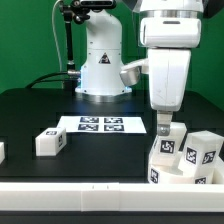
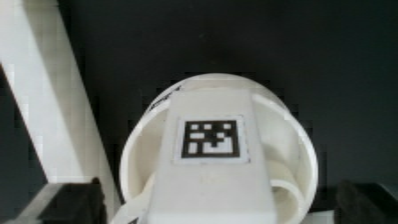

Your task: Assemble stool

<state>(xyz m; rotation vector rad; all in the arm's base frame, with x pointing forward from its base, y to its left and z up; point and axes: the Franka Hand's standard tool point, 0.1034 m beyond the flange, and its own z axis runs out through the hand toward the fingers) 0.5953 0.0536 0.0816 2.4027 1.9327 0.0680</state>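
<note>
My gripper [image 1: 164,124] stands at the exterior view's right, pointing down. It appears open around a white stool leg [image 1: 166,140] that sits upright on the stool seat [image 1: 172,176]. A second leg [image 1: 201,152] stands on the seat beside it. In the wrist view a white rounded tagged part [image 2: 210,138] fills the space between my dark fingers [image 2: 68,200], with my gripper [image 2: 217,208] around its near end. A loose leg [image 1: 50,142] lies on the table at the left. Another white part [image 1: 2,150] shows at the left edge.
The marker board [image 1: 100,124] lies mid-table in front of the arm's base [image 1: 100,60]. A long white rail [image 1: 90,196] runs along the front edge. It also shows in the wrist view [image 2: 45,100], close beside the tagged part.
</note>
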